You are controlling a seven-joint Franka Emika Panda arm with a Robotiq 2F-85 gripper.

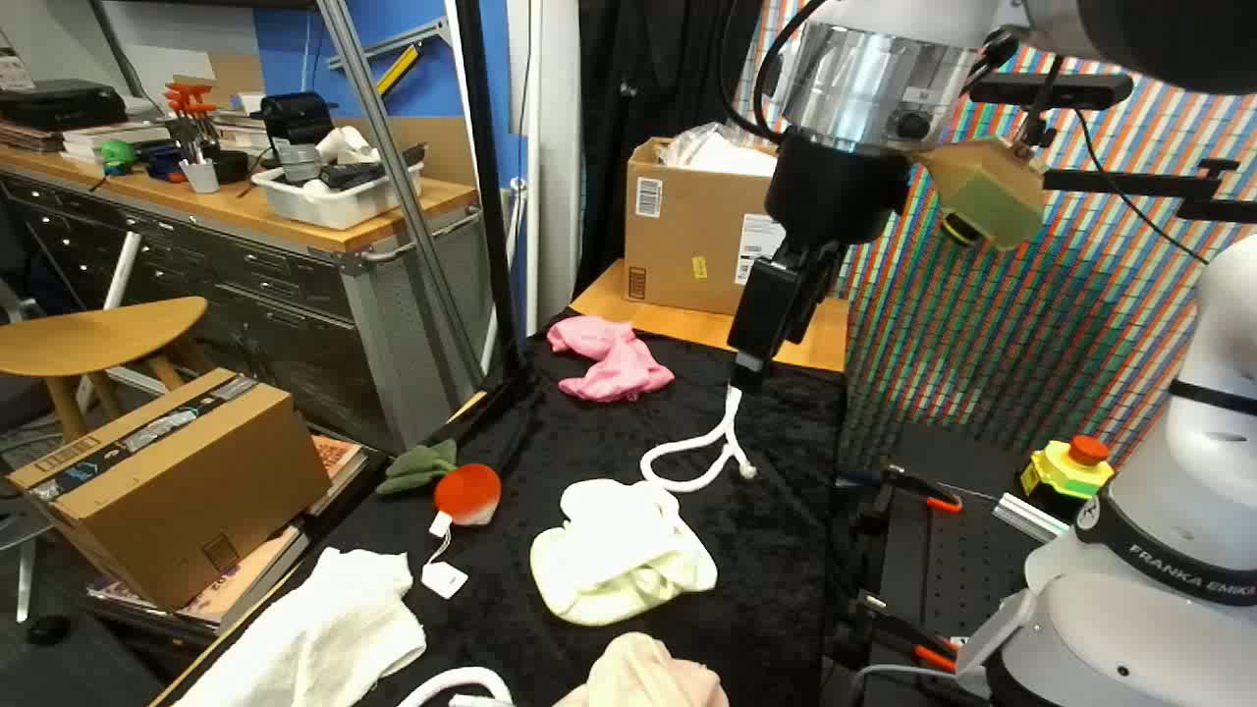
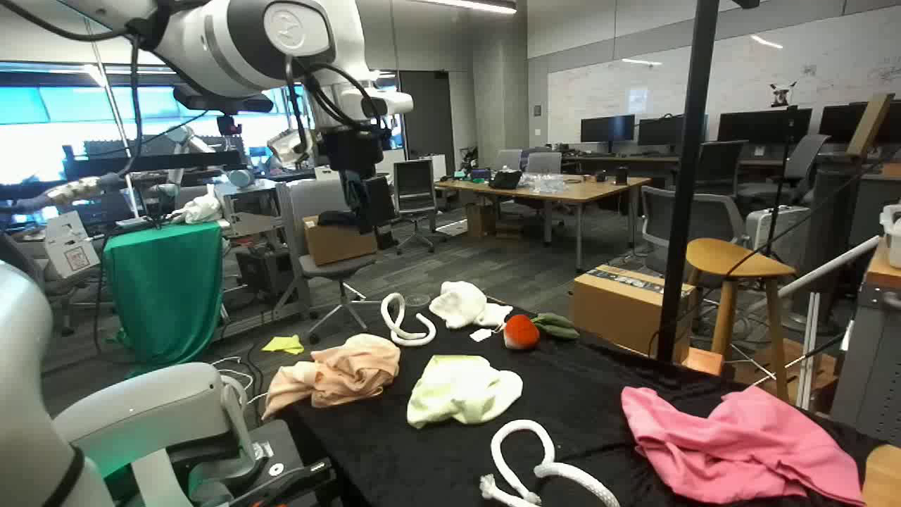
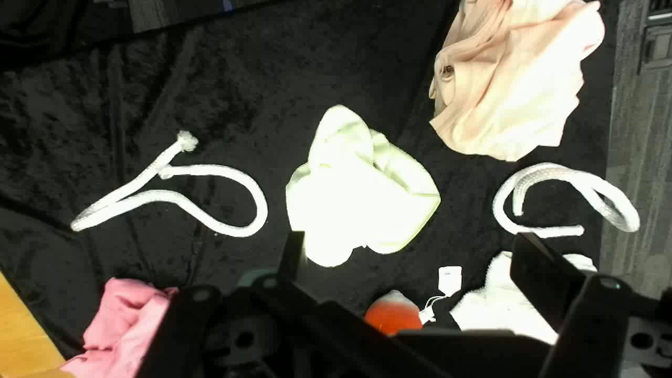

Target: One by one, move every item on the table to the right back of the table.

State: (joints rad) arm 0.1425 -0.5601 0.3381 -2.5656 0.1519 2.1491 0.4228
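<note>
End effector (image 3: 411, 235): jaws spread wide, nothing held, hung well above the black-topped counter (image 1: 776, 511). Clock bearings are read in the wrist view from the pale yellow cloth (image 3: 362, 194), crumpled, mid-counter.

White rope (image 3: 157, 196): looped, nine o'clock.
Second rope (image 3: 551, 170): loosely coiled, three o'clock.
Peach cloth (image 3: 514, 84): bunched, two o'clock.
White cloth (image 3: 504, 310): partly hidden by the end effector, four o'clock.
Red object (image 3: 391, 316), with white tag (image 3: 450, 280): near six o'clock.
Pink cloth (image 3: 123, 320): eight o'clock; judged to be at the goal already.

Step in hand (judged): lining up for the next pick; which item, cannot be told.

Handling notes (judged): For cloth, centre the jaws over a raised fold, lower until the tips almost meet the counter, pinch, lift slowly. For rope, turn the jaws square across one strand. Raise enough that no trailing end drags a neighbour. Carry toward eight o'clock; release low, beside the pink cloth, not atop it.
</note>
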